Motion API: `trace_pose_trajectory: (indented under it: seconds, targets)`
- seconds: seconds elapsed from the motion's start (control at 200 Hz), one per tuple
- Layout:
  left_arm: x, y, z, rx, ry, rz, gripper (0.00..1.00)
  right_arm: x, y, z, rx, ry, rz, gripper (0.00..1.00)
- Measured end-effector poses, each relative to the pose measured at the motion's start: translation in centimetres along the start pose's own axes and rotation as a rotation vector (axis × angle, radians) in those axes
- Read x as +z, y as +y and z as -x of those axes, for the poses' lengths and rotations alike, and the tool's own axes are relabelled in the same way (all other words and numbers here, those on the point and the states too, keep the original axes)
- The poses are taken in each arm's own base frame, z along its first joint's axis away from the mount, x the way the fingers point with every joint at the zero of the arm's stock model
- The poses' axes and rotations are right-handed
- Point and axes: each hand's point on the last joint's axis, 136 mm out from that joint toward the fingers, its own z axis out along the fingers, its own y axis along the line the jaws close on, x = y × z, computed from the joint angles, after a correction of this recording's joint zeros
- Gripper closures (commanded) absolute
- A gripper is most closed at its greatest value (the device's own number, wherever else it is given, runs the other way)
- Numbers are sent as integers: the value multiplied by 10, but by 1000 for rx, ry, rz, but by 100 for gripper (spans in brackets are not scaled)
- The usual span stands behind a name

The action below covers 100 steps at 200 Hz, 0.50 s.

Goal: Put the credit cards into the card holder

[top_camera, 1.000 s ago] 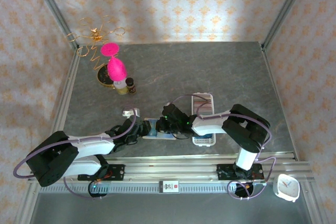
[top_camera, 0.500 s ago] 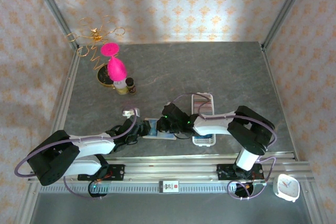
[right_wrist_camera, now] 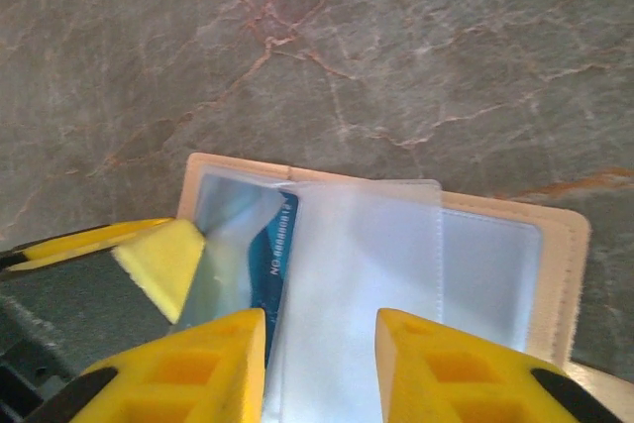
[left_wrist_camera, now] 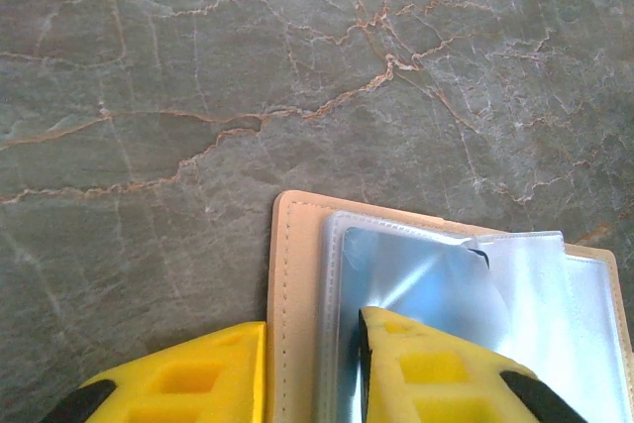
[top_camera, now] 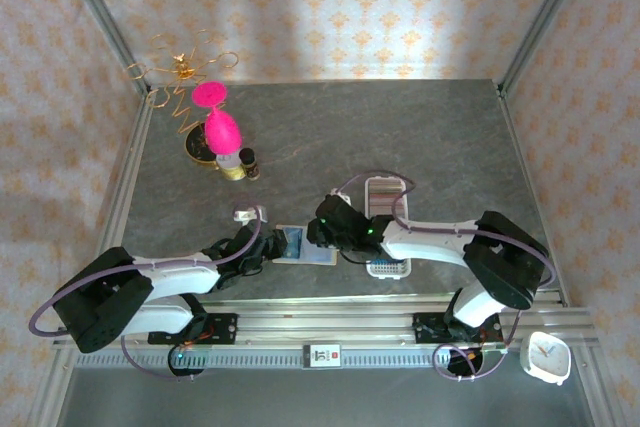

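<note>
One blue card [right_wrist_camera: 269, 264] in: pins card holder [left_wrist_camera: 287, 294] near tabletop's [top_camera: 420, 137] front edge with part-open left gripper [left_wrist_camera: 312, 344], hangs open right gripper [right_wrist_camera: 319, 344] over it; leaves the rest to do.

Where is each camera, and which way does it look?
Top: above and behind the arms, looking down on the table; both arms show.
Left wrist: on the left arm, looking down at the card holder; left claw shows.
Right wrist: on the right arm, looking down; right claw shows.
Both wrist views share the card holder.
</note>
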Motion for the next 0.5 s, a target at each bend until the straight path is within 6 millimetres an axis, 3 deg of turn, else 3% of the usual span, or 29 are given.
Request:
trace_pose_trajectory:
  seconds: [0.501]
  targets:
    - [1,0,0,0,-1,-1,75,12,-21,-22,-9,58,-58,60]
